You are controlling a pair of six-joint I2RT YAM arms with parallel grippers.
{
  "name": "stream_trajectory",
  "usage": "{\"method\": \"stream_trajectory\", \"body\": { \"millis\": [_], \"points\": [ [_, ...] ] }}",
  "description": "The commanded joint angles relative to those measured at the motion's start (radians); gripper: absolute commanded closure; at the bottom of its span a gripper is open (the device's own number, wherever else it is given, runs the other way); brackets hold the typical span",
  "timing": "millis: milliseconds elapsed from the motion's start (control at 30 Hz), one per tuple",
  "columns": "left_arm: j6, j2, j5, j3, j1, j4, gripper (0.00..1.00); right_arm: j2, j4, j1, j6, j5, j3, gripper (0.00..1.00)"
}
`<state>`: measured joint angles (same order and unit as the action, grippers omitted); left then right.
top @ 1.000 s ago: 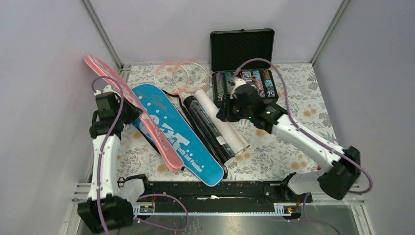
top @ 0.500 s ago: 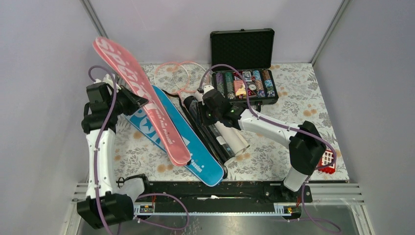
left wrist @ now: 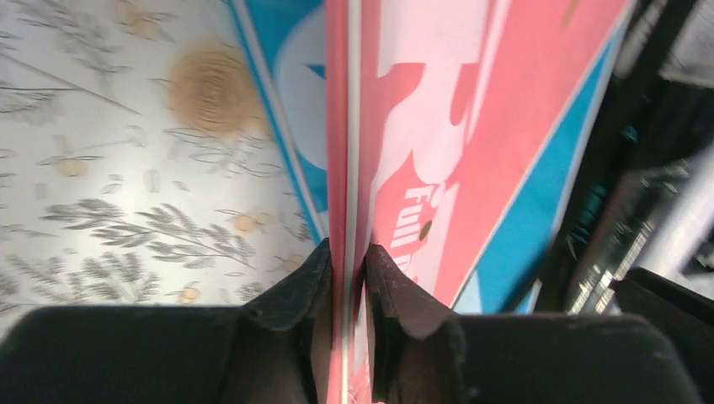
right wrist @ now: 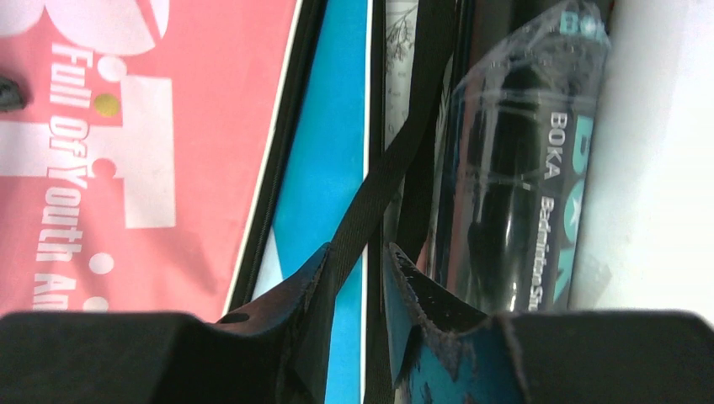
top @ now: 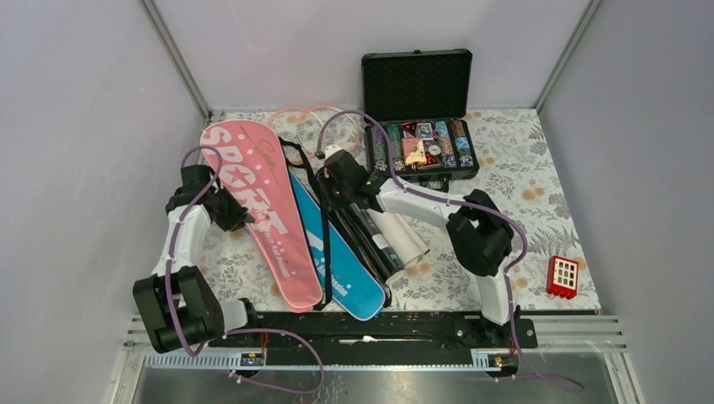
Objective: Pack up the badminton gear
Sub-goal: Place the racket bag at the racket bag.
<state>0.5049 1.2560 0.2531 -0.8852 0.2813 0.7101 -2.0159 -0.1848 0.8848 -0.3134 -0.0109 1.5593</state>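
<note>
Looking down from above, the pink cover (top: 261, 210) is held up by its left edge at centre left. It has a big white "SPORT" across its wide end, and it overlaps the blue cover (top: 349, 282) under it. The left gripper (left wrist: 347, 261) is clenched on the pink cover's white-piped edge, one finger on each side, with "Full" readable just past the tips.

Over in the middle of the frame, the right gripper (right wrist: 358, 252) straddles a black strap (right wrist: 396, 160) that runs down between its jaws. They stand narrow around it, but I cannot tell whether the strap is actually pinched. Right beside it lies the dark tube (right wrist: 505, 168) in clear wrap, printed "BOKA" and "Badminton", with the rest cut off. The white tube (right wrist: 657, 168) lies against its far side. To the left, the pink cover reads "Full Of Youth An", running out of frame.

At upper centre, thin pink rackets (top: 310, 126) lie on the flowered table (top: 522, 168) beside an open black case (top: 417, 84). A red block (top: 562, 276) sits at lower right, well apart.
</note>
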Motion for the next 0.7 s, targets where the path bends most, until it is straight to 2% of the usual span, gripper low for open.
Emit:
{"method": "stream_trajectory", "body": {
  "millis": [0,67,233,367,500,667],
  "points": [
    [0.007,-0.006,-0.303,-0.096,0.014,0.004,0.75,-0.094,-0.050,0.005,0.059,-0.111,0.164,0.69],
    [0.031,-0.013,-0.342,-0.113,0.018,0.022,0.70,-0.141,-0.065,0.004,0.081,-0.145,0.220,0.70],
    [0.027,-0.059,-0.405,-0.119,0.017,0.028,0.45,-0.246,-0.158,0.003,0.091,-0.207,0.350,0.71],
    [-0.014,-0.069,-0.302,-0.118,-0.024,0.020,0.42,-0.263,-0.142,0.004,0.078,-0.180,0.335,0.71],
    [-0.018,-0.073,-0.193,-0.083,-0.203,-0.029,0.42,-0.278,-0.149,0.003,0.064,-0.192,0.328,0.71],
    [0.023,0.003,-0.262,-0.087,-0.429,-0.067,0.35,-0.283,-0.144,0.003,0.050,-0.244,0.288,0.69]
  ]
}}
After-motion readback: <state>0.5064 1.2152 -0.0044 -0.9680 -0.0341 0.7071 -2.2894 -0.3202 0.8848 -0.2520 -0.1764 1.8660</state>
